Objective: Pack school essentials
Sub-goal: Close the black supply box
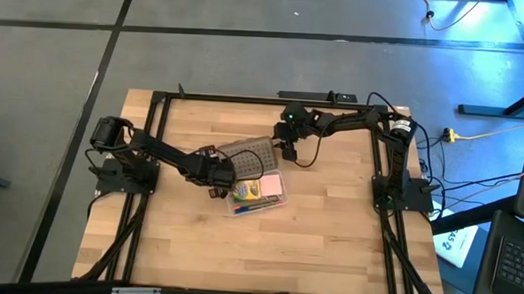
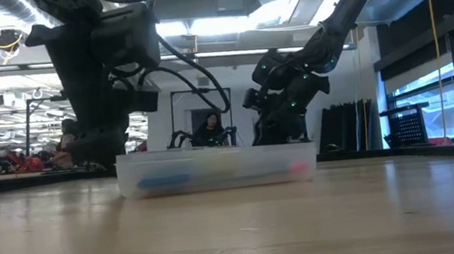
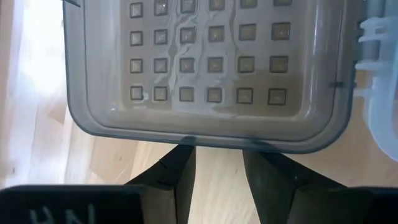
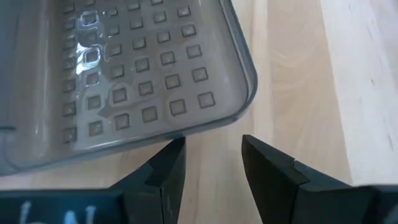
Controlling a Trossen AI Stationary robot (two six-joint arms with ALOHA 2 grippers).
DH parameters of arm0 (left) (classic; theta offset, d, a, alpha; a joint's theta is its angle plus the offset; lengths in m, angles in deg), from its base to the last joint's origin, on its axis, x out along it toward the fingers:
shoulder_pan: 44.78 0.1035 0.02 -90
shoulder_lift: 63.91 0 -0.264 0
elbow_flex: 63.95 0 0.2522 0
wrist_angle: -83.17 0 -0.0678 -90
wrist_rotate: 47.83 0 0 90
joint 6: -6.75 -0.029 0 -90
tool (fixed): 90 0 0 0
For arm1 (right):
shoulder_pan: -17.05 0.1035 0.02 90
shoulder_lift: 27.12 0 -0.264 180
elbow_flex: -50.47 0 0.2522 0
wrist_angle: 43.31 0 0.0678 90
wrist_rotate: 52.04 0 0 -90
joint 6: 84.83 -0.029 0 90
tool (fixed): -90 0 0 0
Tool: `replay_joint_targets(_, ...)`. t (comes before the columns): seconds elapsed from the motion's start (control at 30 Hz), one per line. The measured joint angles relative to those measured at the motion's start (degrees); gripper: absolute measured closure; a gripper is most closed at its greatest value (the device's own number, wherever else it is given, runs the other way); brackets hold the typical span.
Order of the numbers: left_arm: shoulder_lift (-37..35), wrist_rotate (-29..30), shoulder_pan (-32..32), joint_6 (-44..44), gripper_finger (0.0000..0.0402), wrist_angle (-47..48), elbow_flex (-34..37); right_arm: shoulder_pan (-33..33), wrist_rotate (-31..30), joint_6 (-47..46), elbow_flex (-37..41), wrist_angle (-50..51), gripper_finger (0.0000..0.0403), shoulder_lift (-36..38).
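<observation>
A clear case lies open at mid-table. Its tray [image 1: 260,196] holds school essentials: a green-yellow crayon box [image 1: 249,191], a pink notepad [image 1: 272,185] and something blue [image 1: 244,208]. The grey studded lid [image 1: 248,155] lies flung back on the far side of the tray. My left gripper [image 1: 218,179] stands at the lid's left end, open, fingertips at the rim [image 3: 186,138]. My right gripper [image 1: 288,152] stands at the lid's right end, open, fingertips just short of the rim [image 4: 186,132] near a corner. Nothing is between either pair of fingers. My left gripper [image 3: 219,152] slants down with its fingertips right at the lid's rim, and I cannot tell whether they touch it. My right gripper [image 4: 211,146] slants down with its fingertips close to the lid's rim near the corner [image 4: 247,87], and I cannot tell whether they touch.
The black frame rails [image 1: 157,107] run along the tabletop's edges, with the arm bases at left [image 1: 119,172] and right [image 1: 402,190]. Bare wood [image 1: 257,253] lies on the near side of the tray. In the low view a person [image 2: 209,129] sits in the room behind.
</observation>
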Motion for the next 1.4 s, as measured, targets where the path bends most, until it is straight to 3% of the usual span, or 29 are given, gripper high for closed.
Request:
replay_joint_targets(0.3, 0.0, 0.0, 0.0, -0.1, 0.0274, -1.3, 0.0, 0.4, -0.2, -4.7, 0.0, 0.9, 0.0245, -1.7)
replay_joint_targets(0.73, 0.0, -0.6, 0.0, -2.5, 0.0274, -3.6, 0.0, 1.6, -1.3, -2.8, 0.0, 0.5, 0.0245, -1.9)
replay_joint_targets(1.4, 0.0, 8.6, -6.7, -2.9, 0.0274, -4.1, 0.0, 1.8, -2.0, 0.2, 0.1, 0.2, 0.0245, -1.4)
